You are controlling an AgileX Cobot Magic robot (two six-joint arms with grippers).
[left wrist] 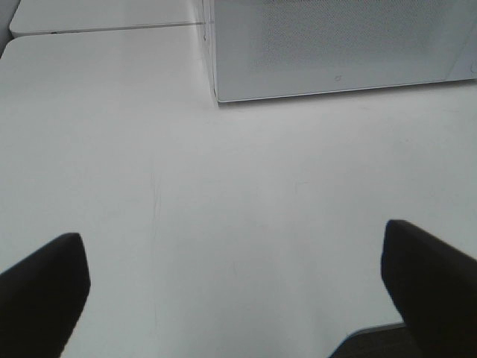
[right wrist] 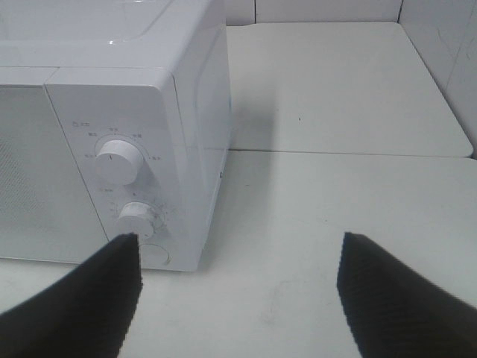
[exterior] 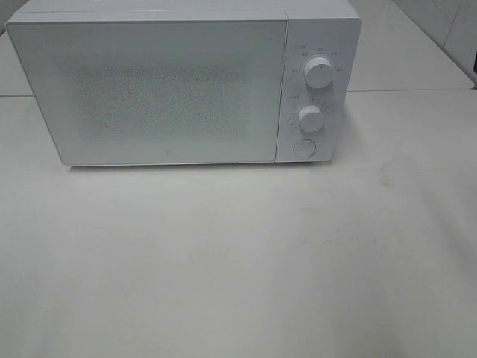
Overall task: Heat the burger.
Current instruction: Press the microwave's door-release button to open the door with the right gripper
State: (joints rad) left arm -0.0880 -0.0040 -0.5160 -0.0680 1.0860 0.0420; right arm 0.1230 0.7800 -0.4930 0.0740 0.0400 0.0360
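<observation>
My left gripper (left wrist: 232,246): wide, empty.
My right gripper (right wrist: 238,242): wide, empty.
Microwave (exterior: 149,89): twelve o'clock, door shut.
Burger: unseen; stage unclear.

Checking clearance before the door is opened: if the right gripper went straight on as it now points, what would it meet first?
The right gripper would likely meet the table beside the microwave, which sits just off its line. Depth is unclear.
</observation>
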